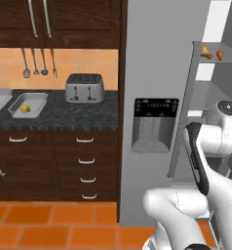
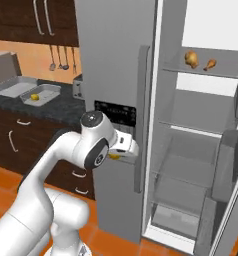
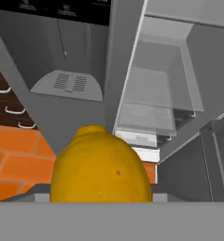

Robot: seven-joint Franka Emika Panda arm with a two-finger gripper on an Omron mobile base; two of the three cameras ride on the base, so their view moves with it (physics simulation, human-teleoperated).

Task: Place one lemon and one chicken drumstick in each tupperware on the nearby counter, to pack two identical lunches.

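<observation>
The counter (image 1: 69, 116) looks like dark speckled stone, a bit shiny. Under it, the drawers (image 1: 86, 161) are dark brown wood with smooth silver metal handles. The toaster (image 1: 84, 88) is shiny grey metal. The tupperware (image 1: 28, 105) at 9 o'clock in the left base view looks like smooth pale grey plastic, and the lemon (image 1: 25, 108) in it is bright yellow. The fridge (image 2: 113, 65) is flat matt grey. The floor (image 1: 49, 227) is orange tile. Up close, the held lemon (image 3: 100, 170) has smooth, dull yellow skin.
</observation>
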